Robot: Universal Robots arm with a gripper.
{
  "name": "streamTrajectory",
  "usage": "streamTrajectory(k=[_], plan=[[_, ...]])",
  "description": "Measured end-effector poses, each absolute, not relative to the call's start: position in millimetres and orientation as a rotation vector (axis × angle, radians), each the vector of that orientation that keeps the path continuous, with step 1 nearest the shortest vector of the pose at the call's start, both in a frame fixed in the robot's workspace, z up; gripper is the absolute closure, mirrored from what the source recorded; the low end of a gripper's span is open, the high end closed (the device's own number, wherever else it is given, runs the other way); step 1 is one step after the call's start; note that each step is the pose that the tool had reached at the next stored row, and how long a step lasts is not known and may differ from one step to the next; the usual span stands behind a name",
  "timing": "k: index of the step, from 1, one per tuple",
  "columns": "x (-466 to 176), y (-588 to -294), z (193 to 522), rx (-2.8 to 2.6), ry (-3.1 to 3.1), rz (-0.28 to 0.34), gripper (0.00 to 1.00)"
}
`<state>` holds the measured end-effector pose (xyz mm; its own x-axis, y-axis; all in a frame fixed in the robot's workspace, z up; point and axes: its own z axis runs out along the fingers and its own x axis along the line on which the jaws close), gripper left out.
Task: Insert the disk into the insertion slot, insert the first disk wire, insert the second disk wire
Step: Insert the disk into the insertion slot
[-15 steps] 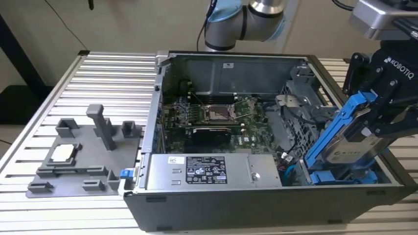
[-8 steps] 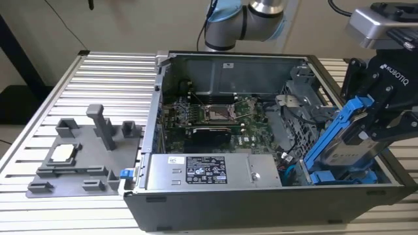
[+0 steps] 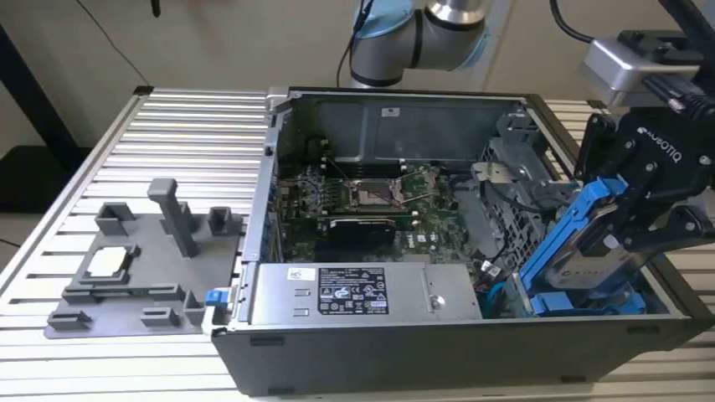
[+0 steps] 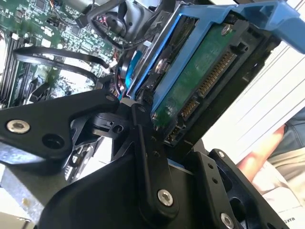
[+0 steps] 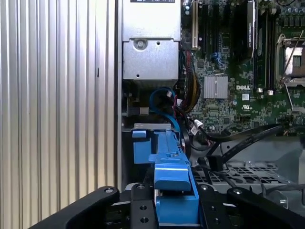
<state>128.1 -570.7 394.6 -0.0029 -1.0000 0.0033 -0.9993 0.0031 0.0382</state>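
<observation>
Ribbed alu table (image 3: 190,142) carries open PC case (image 3: 447,362) & grey fixture tray (image 3: 117,313).

I see my arm (image 3: 416,38) standing behind the far wall of the computer case (image 3: 447,356), with its grey and blue joint just above that rim. The wrist reaches over the case's side at the exterior view's right. From there the gripper (image 3: 631,209) tilts down toward the case's near corner. In the first wrist view its black fingers (image 5: 138,200) are closed on the disk (image 3: 575,255), one on each side. The grip looks firm, though I can't quite see the pads.
</observation>
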Motion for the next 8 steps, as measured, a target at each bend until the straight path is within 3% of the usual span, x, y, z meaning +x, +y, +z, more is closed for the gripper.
streamTrajectory(k=[8], plan=[[128.0,-569.3,380.0,2.201,-2.2,-0.038,0.67]])
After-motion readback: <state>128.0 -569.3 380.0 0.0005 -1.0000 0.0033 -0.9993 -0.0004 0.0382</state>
